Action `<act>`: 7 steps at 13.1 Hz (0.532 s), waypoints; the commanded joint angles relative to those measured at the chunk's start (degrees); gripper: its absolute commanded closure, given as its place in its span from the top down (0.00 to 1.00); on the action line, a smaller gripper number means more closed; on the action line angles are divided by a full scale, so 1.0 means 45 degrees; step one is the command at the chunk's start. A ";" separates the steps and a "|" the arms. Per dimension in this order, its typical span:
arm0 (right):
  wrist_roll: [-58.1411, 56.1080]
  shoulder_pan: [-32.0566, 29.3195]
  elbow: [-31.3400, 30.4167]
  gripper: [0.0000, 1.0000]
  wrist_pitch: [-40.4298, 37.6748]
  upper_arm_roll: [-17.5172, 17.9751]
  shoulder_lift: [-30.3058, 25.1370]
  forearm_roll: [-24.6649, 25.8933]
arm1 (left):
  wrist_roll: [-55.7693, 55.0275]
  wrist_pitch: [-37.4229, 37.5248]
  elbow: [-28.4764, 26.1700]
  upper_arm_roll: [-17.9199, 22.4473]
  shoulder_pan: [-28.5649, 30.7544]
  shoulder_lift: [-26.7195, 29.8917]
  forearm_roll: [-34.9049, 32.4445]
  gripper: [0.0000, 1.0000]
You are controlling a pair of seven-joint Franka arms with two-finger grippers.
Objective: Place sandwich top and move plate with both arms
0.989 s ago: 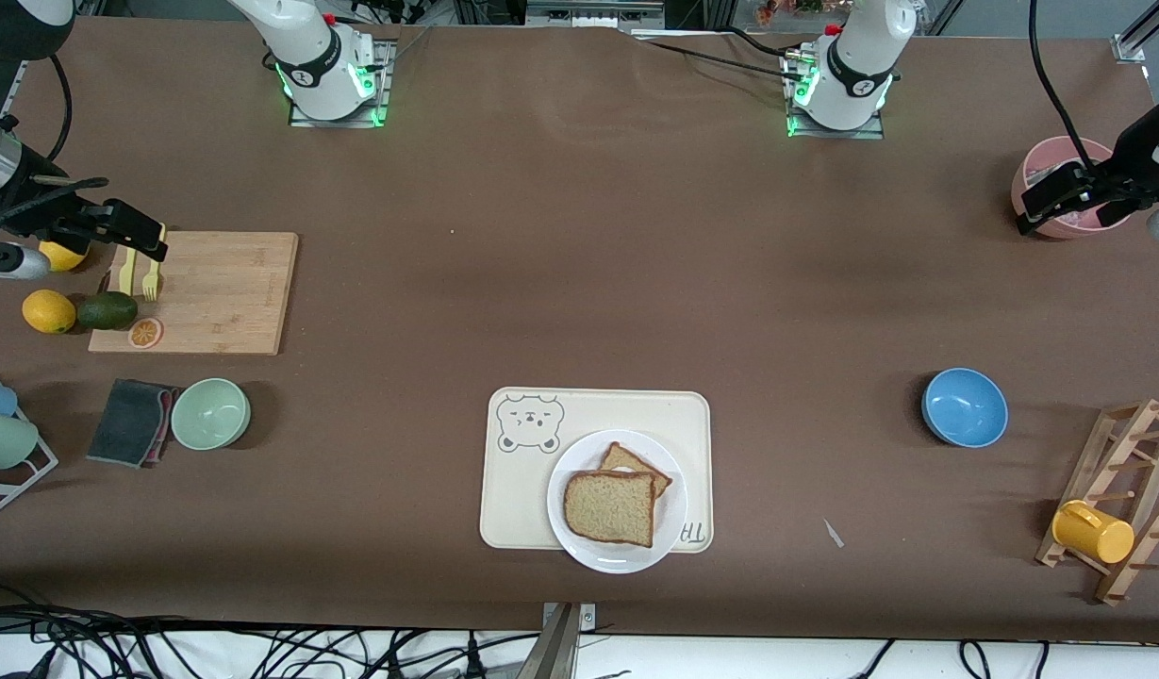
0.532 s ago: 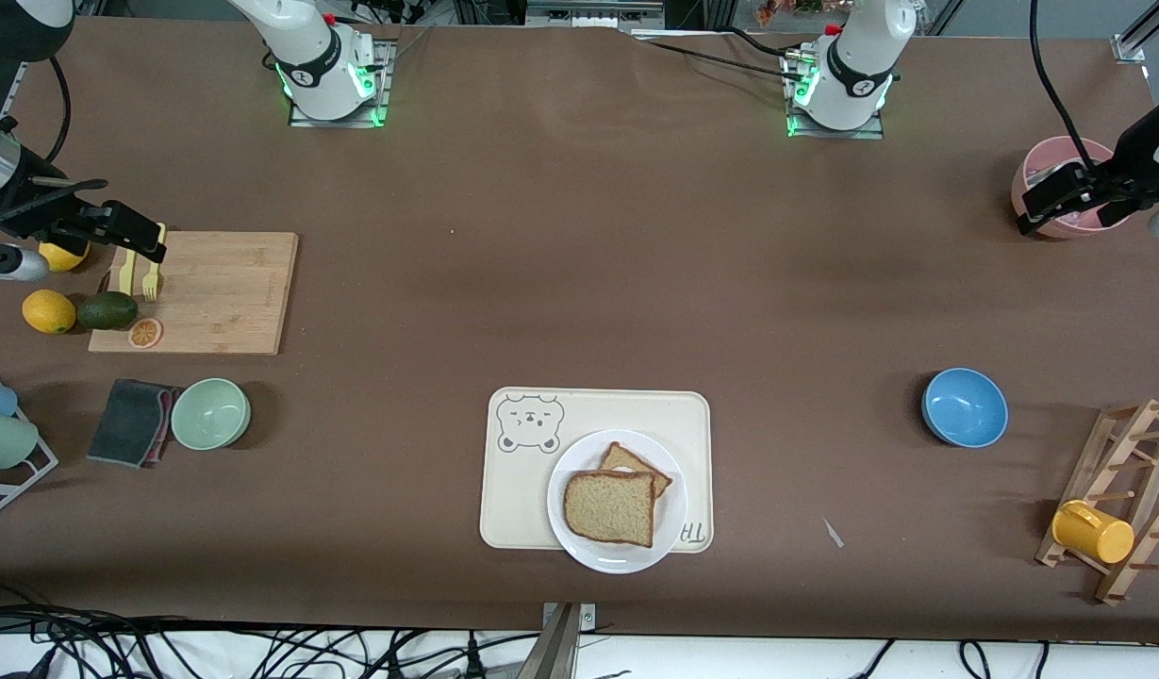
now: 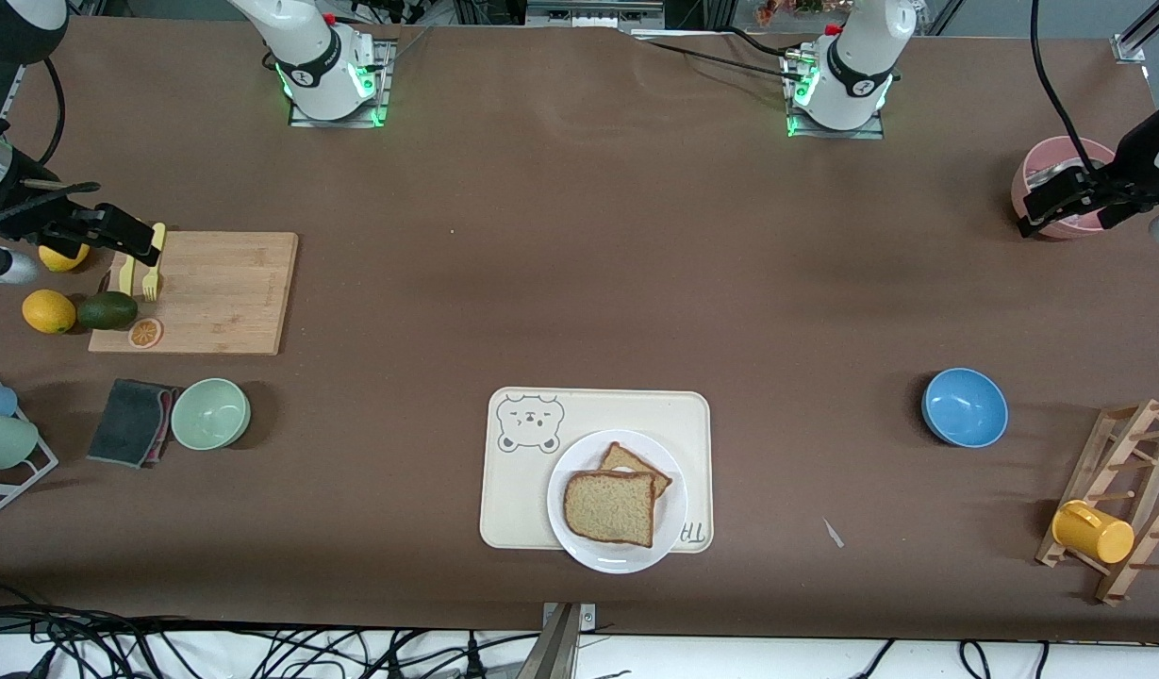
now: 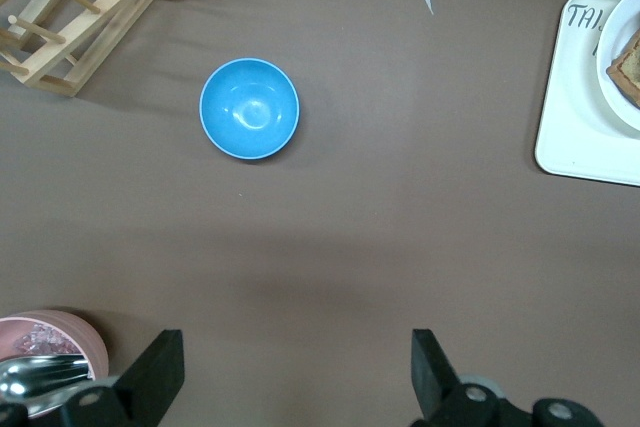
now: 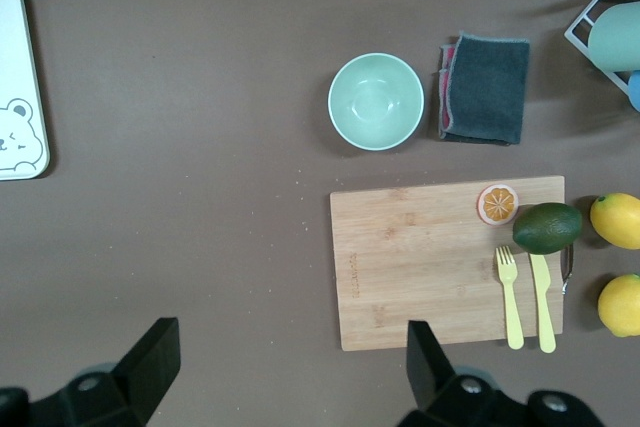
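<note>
A wide stretch of bare table [image 3: 579, 264] runs between the two arm bases and the cream tray [image 3: 593, 415]. The plate [image 3: 617, 558] sits at the tray's five o'clock corner, overhanging its edge, and holds the sandwich top [image 3: 609, 507] on a darker slice [image 3: 636, 464]. Both are well apart from the grippers. The left gripper [image 3: 1060, 203] hangs wide open over the pink cup [image 3: 1036, 170]; the right gripper [image 3: 126, 240] hangs wide open over the cutting board [image 3: 221, 292] edge.

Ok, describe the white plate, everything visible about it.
The plate is round, glossy white and apparently ceramic. It rests on the cream tray, at the corner nearest the front camera, its rim overhanging the tray's edge. The sandwich top lies flat on it, partly covering a second slice. Neither gripper touches it.
</note>
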State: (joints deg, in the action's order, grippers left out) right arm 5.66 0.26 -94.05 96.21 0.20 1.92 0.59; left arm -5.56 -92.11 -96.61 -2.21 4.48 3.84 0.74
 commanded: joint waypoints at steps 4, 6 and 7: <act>0.0030 -0.0077 0.0314 1.00 -0.0129 0.0053 0.0139 0.0200 | 0.0005 0.0138 0.0160 0.2014 -0.2032 -0.0014 -0.0302 1.00; 0.0030 -0.0077 0.0334 1.00 -0.0110 0.0053 0.0139 0.0200 | 0.0005 0.0138 0.0140 0.1995 -0.1992 -0.0014 -0.0302 1.00; 0.0011 -0.0077 0.0334 1.00 -0.0129 0.0053 0.0139 0.0181 | 0.0005 0.0138 0.0159 0.1995 -0.1973 -0.0014 -0.0302 1.00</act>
State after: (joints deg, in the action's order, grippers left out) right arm 5.66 0.25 -94.04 96.21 0.18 1.95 0.83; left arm -5.59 -92.11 -96.61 6.18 -3.56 3.79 0.75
